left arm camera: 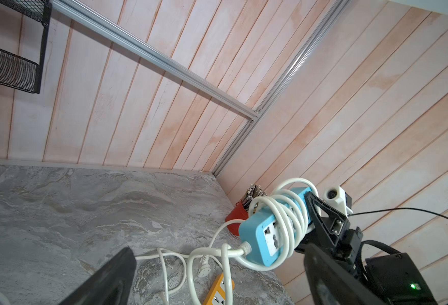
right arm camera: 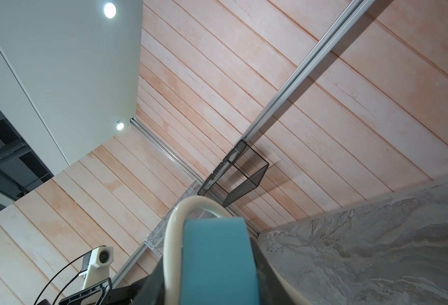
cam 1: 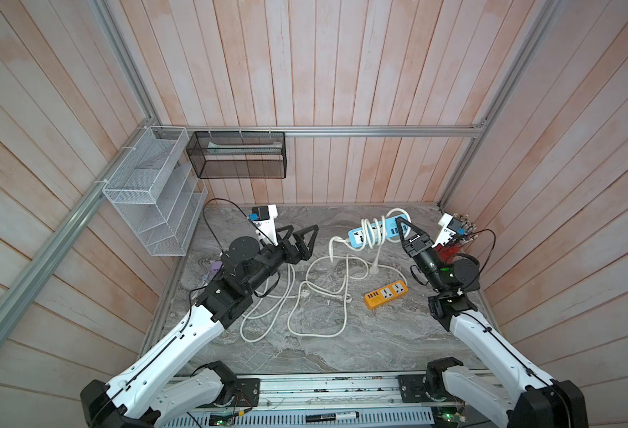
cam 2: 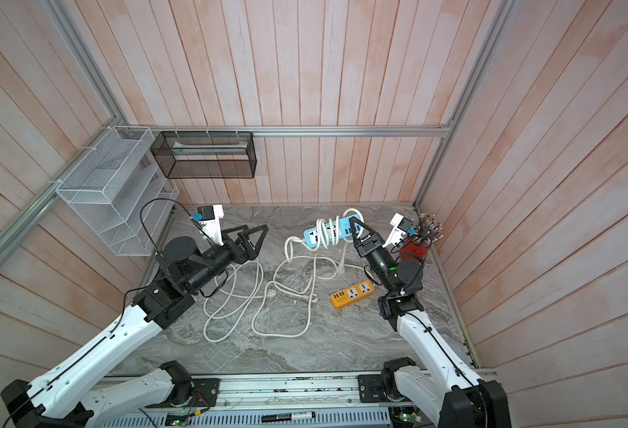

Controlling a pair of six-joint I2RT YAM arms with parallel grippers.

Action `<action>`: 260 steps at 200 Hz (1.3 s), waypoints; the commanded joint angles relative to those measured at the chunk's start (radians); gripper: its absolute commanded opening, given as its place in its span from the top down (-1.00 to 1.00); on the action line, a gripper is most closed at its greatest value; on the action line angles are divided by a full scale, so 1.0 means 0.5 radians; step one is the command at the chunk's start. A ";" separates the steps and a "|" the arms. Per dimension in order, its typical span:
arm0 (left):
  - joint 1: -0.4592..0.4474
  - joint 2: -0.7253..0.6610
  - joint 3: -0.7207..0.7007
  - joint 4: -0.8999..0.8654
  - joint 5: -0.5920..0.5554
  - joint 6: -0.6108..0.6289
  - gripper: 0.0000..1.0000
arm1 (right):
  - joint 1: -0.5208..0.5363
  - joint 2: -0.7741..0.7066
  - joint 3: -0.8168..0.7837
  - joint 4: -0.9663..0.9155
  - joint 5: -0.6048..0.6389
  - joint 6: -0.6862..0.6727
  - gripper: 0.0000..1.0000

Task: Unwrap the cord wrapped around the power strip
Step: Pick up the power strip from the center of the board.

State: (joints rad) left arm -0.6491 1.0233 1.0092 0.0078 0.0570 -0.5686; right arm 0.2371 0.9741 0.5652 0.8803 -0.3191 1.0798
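Light-blue plastic power strip [cam 1: 357, 236] is sitting near the far right corner of the grey marble-patterned table [cam 1: 323, 352]. I am holding it in my right end effector [cam 1: 405, 229] by the end nearest that corner, with the fingers narrowed onto the blue body. In the right wrist view the strip [right arm camera: 217, 264] is filling the gap between them. It is looking tilted and raised off the surface, though I cannot be sure.

The thick white cord [cam 1: 372, 230] is circling the strip's middle in several turns, then trailing from the other end into loose loops across the table's middle. My left end effector [cam 1: 300, 232] is hanging wide and empty over the left half, well apart from the strip.

I am judging this to be the bracing step, with the unwinding not yet done. Next I am needing to bring the left end effector across to the free cord beside the strip, pinch it, and carry it round the body turn by turn.
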 commanded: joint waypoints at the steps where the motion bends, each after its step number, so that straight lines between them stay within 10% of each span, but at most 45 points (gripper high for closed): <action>1: -0.050 0.055 0.012 0.025 0.262 -0.009 -1.00 | 0.004 -0.110 0.021 0.111 0.204 -0.082 1.00; 119: -0.507 0.588 -0.154 1.215 0.720 -0.541 -1.00 | 0.031 0.071 -0.066 0.602 0.430 0.158 1.00; 260: -0.429 0.780 -0.333 1.828 0.234 -0.615 -1.00 | 0.128 -0.064 -0.067 0.678 0.314 0.365 1.00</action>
State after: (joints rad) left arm -0.8757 1.3731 0.8627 0.7803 0.2008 -0.8429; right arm 0.2817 0.9653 0.5114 1.0962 -0.1535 1.2118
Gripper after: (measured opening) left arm 0.998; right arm 0.375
